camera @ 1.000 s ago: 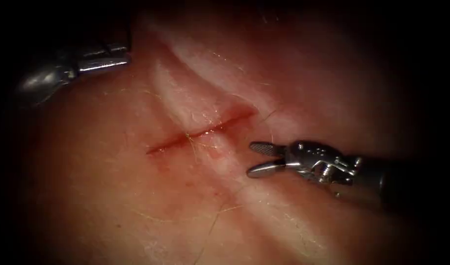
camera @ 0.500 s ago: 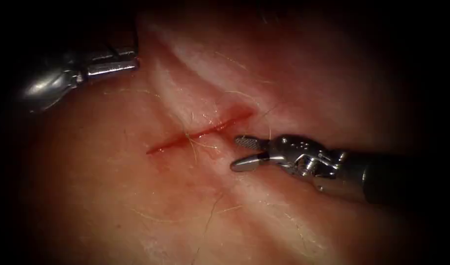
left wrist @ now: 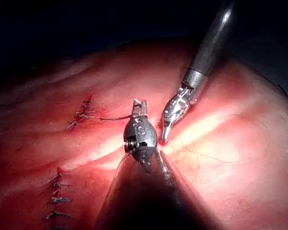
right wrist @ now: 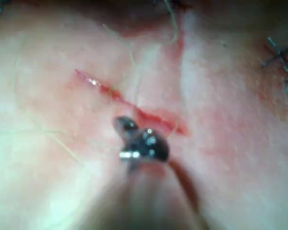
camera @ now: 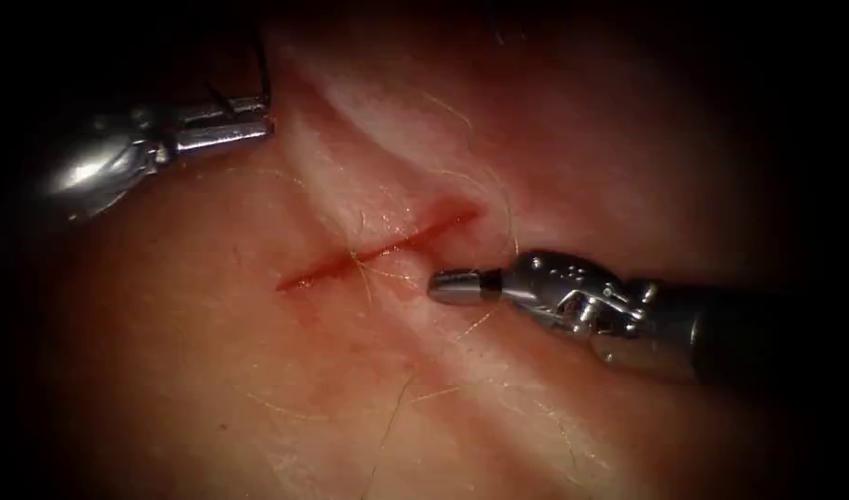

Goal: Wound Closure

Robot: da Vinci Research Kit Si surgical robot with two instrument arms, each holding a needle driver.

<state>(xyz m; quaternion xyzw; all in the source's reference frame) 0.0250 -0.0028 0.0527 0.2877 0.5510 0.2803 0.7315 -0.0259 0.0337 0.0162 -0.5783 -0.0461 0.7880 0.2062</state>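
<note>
The cut (camera: 378, 248) in the tissue (camera: 257, 370) has no stitch in it yet. It is a thin line, wet with red fluid (camera: 308, 271), so I think the job on this cut is only starting.

The right tool (camera: 443, 287) lies just beside the right end of the cut, a little below it. Its fingers were wide apart a moment ago. Now they are closed tight, and the tool has slid closer to the cut. I see nothing between them. Pale fine strands lie on the tissue there, but I cannot tell if any of them is thread. From its own camera the right tool (right wrist: 122, 123) sits very near the red line.

The left tool (camera: 262, 123) is up on the left, well apart from the cut, and it has crept a bit nearer too. Its fingers are closed on a thin dark curved thing that looks like the needle (left wrist: 115, 117). The left tool (left wrist: 139, 106) grips it near one end. The needle sticks out sideways in the air and is not in the tissue. The right tool (left wrist: 164, 136) is close by.

Old stitched cuts (left wrist: 81, 115) sit farther off (those look done).

My guess is that the tools are getting lined up for a first stitch. For that, the needle's sharp end must reach the edge of the cut and point down into it.
</note>
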